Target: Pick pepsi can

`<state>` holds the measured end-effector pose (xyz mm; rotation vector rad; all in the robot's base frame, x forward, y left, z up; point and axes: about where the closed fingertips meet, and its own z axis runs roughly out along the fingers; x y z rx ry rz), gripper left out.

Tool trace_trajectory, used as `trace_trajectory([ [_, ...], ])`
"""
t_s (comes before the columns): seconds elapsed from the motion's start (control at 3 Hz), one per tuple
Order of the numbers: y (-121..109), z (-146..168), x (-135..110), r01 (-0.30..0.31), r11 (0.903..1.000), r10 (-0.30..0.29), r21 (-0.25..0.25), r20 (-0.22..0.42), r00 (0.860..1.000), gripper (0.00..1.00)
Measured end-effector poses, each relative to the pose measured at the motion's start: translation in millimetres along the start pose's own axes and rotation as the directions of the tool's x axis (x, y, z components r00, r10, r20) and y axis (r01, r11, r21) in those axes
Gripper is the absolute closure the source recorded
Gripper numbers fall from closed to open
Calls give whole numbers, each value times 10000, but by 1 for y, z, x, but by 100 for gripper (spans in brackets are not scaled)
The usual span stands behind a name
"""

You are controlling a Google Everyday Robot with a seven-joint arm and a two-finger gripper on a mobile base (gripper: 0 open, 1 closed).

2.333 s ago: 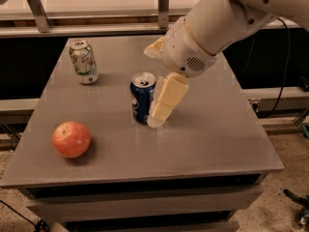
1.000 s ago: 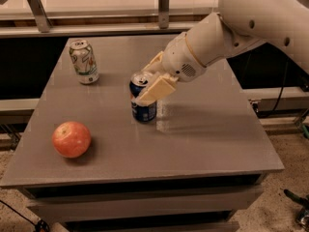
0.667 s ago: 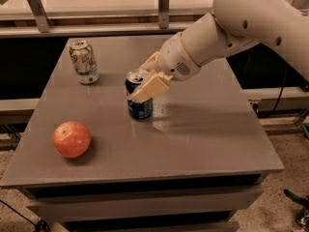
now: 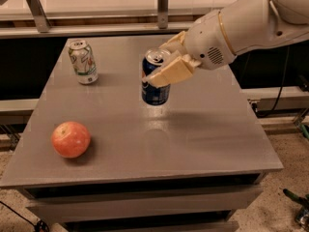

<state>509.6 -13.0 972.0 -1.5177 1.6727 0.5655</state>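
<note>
Dark blue pepsi can (image 4: 155,92) clamped upright between cream fingers (image 4: 170,71) of claw (image 4: 164,64), apparently just off grey counter (image 4: 207,129) near its middle, white arm (image 4: 241,28) in from right, white-and-green can (image 4: 83,62) well apart back left, red apple (image 4: 70,139) front left

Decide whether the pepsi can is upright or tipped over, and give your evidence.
Upright. The pepsi can shows its silver top facing up, sides near vertical; the hand grips its upper half above the table.
</note>
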Motion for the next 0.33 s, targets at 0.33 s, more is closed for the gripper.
trace_trajectory([
  [0.33,2,-13,-1,-18,9997,17,229,26,10000,100],
])
